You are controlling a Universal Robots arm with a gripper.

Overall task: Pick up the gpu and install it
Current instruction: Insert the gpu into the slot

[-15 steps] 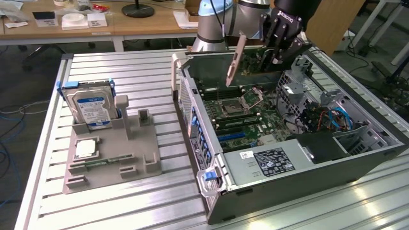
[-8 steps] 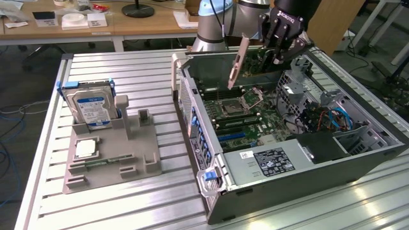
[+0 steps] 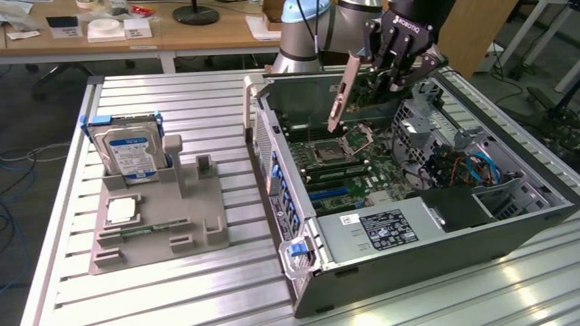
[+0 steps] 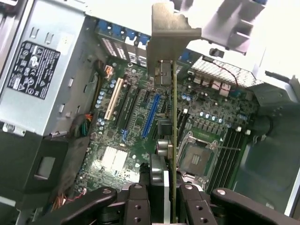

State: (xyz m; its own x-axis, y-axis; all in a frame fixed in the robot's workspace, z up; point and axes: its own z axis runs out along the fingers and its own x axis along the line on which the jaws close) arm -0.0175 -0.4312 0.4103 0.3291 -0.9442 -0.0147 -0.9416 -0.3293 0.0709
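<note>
In the exterior view the gripper (image 3: 390,73) hangs over the open computer case (image 3: 507,224), its jaws clamped on the gpu (image 3: 349,92). The card's metal bracket slants down toward the case's inside, clear of the motherboard (image 3: 349,178). The wrist view shows the card edge-on above the case's board, between the blue slot (image 4: 151,115) and the CPU socket (image 4: 197,157).

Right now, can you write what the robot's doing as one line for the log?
end effector: shut on gpu | gpu: held over motherboard, not seated | computer case: open
</note>
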